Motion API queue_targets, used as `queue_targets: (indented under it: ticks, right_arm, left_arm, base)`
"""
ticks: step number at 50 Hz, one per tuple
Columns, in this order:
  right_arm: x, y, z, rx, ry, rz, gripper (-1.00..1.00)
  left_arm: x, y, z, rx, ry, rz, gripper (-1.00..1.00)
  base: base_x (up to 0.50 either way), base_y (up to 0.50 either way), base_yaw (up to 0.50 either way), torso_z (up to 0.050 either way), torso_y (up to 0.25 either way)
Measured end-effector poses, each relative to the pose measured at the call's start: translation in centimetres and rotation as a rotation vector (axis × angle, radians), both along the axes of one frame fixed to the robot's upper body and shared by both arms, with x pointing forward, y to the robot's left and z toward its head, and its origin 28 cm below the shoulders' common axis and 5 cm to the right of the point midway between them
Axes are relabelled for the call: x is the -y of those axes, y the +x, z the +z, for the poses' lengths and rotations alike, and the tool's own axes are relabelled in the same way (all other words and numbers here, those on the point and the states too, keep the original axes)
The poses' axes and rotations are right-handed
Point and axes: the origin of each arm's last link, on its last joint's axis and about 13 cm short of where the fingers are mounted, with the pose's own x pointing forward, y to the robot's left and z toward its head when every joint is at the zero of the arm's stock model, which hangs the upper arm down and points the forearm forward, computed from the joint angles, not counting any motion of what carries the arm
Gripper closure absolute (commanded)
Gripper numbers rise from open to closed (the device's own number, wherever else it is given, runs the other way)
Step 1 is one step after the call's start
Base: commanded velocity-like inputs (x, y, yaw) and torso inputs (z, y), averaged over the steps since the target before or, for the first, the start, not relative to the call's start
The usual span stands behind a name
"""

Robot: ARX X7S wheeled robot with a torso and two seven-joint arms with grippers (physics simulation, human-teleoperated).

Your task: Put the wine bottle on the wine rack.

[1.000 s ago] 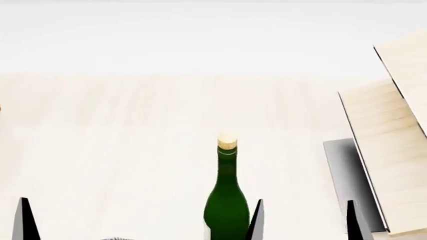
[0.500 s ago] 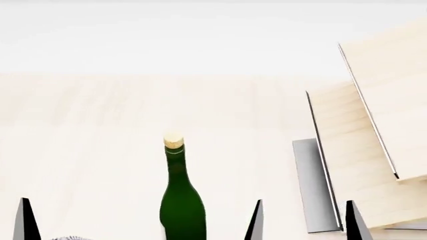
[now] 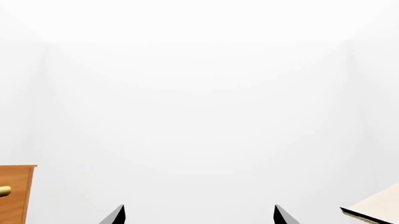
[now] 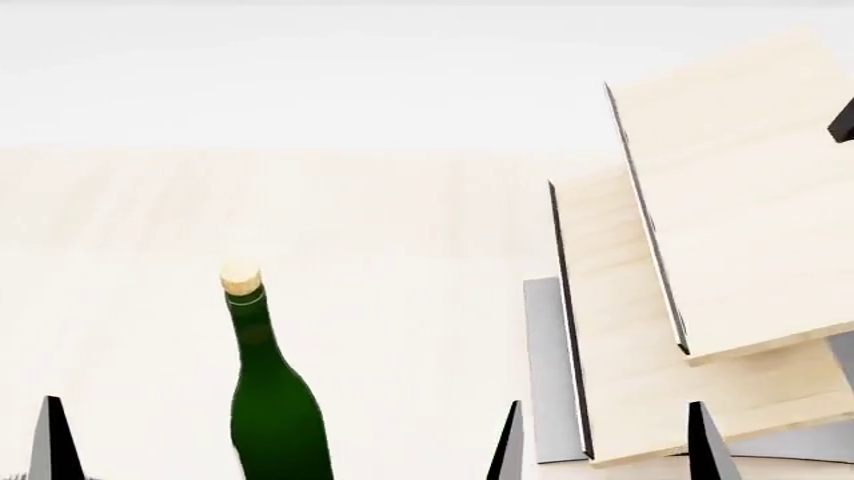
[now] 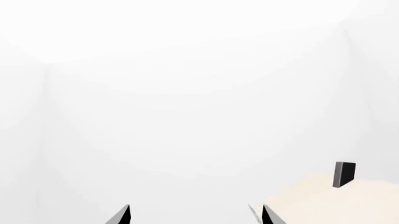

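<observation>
Right gripper point(image 4: 603, 445) wide open, empty; wine bottle point(image 4: 274, 400) upright well to its left, wine rack point(image 4: 694, 290) just ahead.

Two dark fingers point(image 3: 116, 215) spread apart, brown cabinet point(image 3: 15, 193) with brass handle point(image 3: 4, 190), pale wood board point(image 3: 377, 208)

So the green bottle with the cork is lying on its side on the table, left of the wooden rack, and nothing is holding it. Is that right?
Not quite. The head view shows the wine bottle standing upright, cork up. The rest holds: it is left of the wine rack and no gripper holds it.
</observation>
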Motion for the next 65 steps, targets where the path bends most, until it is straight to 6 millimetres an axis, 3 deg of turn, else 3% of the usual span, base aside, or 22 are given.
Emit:
queue_targets:
  ticks: [33,52,65]
  right_arm:
    - [0.0,0.0,-0.1,0.000,0.000,0.003,-1.00]
    - [-0.5,0.3,-0.5,-0.037,-0.055,-0.011,-1.00]
    - [-1.2,2.1,1.8,0.005,-0.065,-0.024,-1.00]
  left_arm:
    - [0.0,0.0,0.0,-0.001,0.000,-0.001,-1.00]
    - [0.0,0.0,-0.1,-0.001,0.000,-0.001,-1.00]
    - [0.0,0.0,0.0,-0.001,0.000,-0.001,-1.00]
  base:
    - [0.00,-0.20,0.00,0.000,0.000]
    - [0.00,0.00,0.00,0.000,0.000]
    - [0.00,0.00,0.00,0.000,0.000]
